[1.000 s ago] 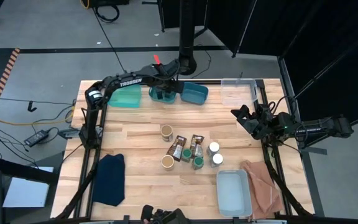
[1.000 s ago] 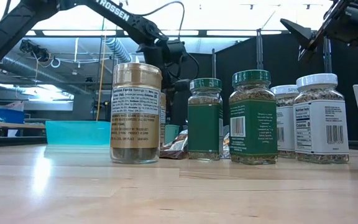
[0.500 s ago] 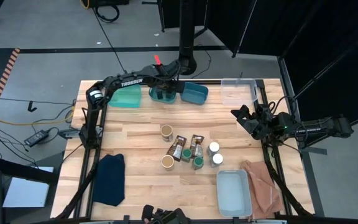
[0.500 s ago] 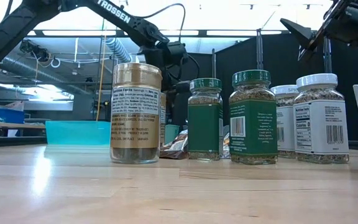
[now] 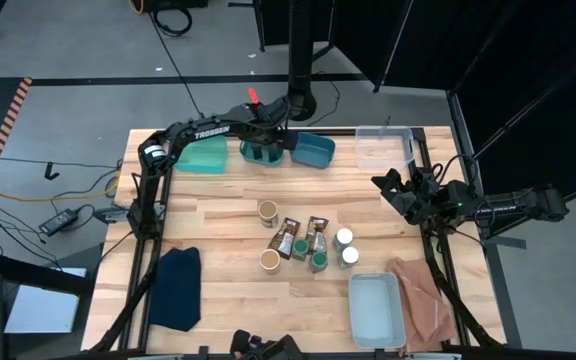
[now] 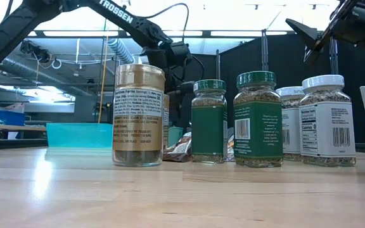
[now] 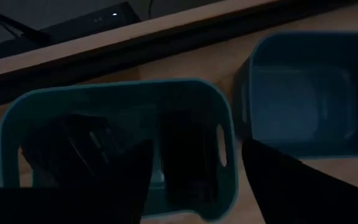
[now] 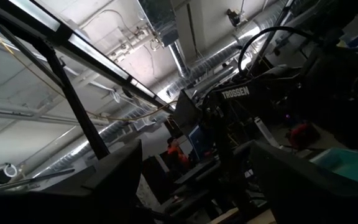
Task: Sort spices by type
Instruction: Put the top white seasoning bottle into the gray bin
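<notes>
Teal walls of the middle bin (image 5: 264, 152) at the bench's far edge sit under my left gripper (image 7: 194, 180), fingers (image 7: 98, 186) spread wide over it with dark jars (image 7: 188, 149) inside. My right gripper (image 5: 396, 192) hangs open by the right edge. Mid-bench stand tan-topped jars (image 5: 268, 211), brown packets (image 5: 288, 237), green-lidded jars (image 6: 258, 119) and white-lidded jars (image 5: 345, 238).

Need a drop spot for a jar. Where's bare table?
Free: the wood between the dark cloth and the jar cluster, and between that cluster and the far bins. Crowded: inside the cluster, and under the left gripper.
</notes>
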Controlling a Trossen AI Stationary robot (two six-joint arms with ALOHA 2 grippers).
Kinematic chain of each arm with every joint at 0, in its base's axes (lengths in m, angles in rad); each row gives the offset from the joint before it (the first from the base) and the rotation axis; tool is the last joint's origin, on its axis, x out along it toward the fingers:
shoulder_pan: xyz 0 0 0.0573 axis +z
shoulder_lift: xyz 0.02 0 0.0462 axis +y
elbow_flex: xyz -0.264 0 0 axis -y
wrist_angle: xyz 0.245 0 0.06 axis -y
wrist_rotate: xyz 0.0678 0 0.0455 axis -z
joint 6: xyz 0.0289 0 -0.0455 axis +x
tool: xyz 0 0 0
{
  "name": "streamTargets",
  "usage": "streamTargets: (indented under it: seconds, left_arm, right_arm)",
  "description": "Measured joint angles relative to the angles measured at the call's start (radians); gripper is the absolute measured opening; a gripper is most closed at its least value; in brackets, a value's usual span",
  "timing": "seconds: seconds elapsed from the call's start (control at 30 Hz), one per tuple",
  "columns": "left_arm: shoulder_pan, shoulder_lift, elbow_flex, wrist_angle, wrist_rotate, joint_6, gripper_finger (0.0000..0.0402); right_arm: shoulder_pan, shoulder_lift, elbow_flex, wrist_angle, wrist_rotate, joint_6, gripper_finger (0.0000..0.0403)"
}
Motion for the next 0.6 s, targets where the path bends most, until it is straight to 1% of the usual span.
streamTargets:
  seconds: [0.17, 0.27, 0.33, 0.37, 0.43, 0.5, 0.6]
  left_arm:
    - [-0.003, 0.0, 0.081, -0.037, 0.077, 0.052, 0.0263]
    - [-0.011, 0.0, 0.175, -0.098, 0.098, 0.109, 0.0263]
    - [-0.02, 0.0, 0.256, -0.15, 0.105, 0.156, 0.0264]
    - [-0.026, 0.0, 0.299, -0.181, 0.106, 0.181, 0.0264]
    - [-0.04, 0.0, 0.39, -0.232, 0.106, 0.232, 0.0264]
    - [-0.057, 0.0, 0.488, -0.299, 0.106, 0.276, 0.0264]
    - [-0.086, -0.003, 0.625, -0.409, 0.106, 0.35, 0.0264]
  right_arm:
    - [0.0, 0.0, 0.0, 0.0, 0.0, -0.04, 0.0307]
    - [0.0, 0.0, 0.007, -0.013, 0.0, -0.057, 0.0307]
    - [0.0, 0.0, 0.039, -0.074, 0.0, -0.069, 0.0307]
    - [0.0, 0.0, 0.063, -0.131, 0.0, -0.079, 0.0307]
    - [0.0, 0.0, 0.136, -0.317, 0.0, -0.098, 0.0305]
    - [0.0, 0.007, 0.236, -0.56, -0.014, -0.118, 0.0301]
    - [0.001, 0.051, 0.42, -0.949, -0.035, -0.143, 0.0295]
